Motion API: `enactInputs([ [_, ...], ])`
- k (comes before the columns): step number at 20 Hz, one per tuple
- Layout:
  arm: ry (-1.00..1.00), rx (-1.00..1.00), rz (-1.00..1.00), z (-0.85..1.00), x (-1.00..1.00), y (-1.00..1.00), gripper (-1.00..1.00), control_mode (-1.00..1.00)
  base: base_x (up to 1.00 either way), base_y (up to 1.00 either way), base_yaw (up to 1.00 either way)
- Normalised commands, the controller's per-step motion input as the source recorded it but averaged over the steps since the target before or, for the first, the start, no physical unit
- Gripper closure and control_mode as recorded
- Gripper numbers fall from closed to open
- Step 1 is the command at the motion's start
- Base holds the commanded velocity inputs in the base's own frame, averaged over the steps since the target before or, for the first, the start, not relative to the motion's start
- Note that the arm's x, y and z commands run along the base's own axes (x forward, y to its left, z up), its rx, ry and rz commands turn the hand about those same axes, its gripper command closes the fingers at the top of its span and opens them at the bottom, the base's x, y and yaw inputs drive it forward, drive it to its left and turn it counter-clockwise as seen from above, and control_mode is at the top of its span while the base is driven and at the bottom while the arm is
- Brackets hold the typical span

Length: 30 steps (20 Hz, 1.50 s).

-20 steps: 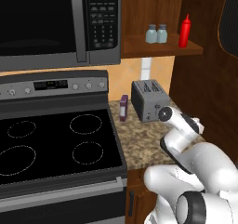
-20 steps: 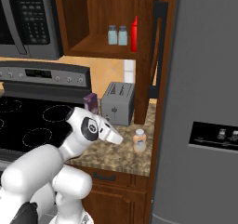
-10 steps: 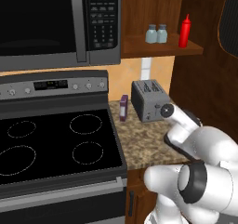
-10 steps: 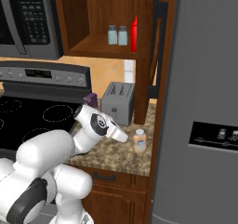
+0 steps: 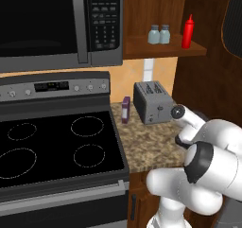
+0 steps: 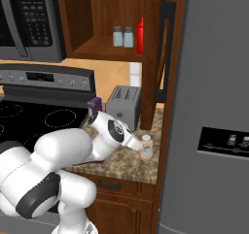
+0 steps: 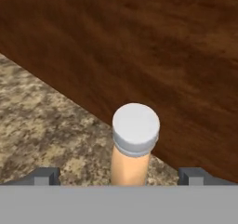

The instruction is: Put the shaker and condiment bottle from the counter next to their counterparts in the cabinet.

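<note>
The condiment bottle (image 7: 134, 148) stands upright on the counter (image 6: 121, 160), at its right end, close against the dark wooden side panel (image 7: 153, 51) that rises behind it. In the hand view its pale cap sits between the 2 dark fingertips (image 7: 44, 175), and the gripper (image 7: 120, 176) is spread wide with one tip on each side of the tan body, neither touching it. In the right base view the bottle (image 6: 146, 146) shows just past the arm's white wrist, near the counter's front right corner.

Farther back on the counter is a grey toaster (image 5: 153, 101), and left of it a small purple box (image 5: 125, 109) standing upright, clear of the wall. Left of the counter lies the black stovetop (image 5: 52, 146), with the microwave (image 5: 56, 23) above it.

In the cabinet (image 6: 92, 19) up on the far wall, 2 pale blue-grey shakers (image 5: 159, 34) stand side by side on the shelf, just beside each other. To their right, near but apart, is the red squeeze bottle (image 5: 188, 32) with its pointed nozzle up.
</note>
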Motion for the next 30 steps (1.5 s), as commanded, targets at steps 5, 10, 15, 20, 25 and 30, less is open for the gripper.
enactInputs([
  [5,-0.07,0.02,0.0,-0.2,0.0,-0.25,-1.0,-1.0,0.0,0.0,0.0],
  [10,-0.01,0.0,0.0,-0.54,0.0,-0.01,1.0,-1.0,0.0,0.0,0.0],
  [15,0.01,0.0,0.0,-0.37,0.0,0.0,1.0,-1.0,0.0,0.0,0.0],
  [20,-0.03,0.0,-0.01,0.0,0.0,-0.06,1.0,-1.0,0.0,0.0,0.0],
  [25,-0.15,-0.02,-0.05,0.1,0.0,-0.22,1.0,-1.0,0.0,0.0,0.0],
  [30,-0.03,0.0,-0.01,0.0,0.0,-0.04,1.0,-1.0,0.0,0.0,0.0],
])
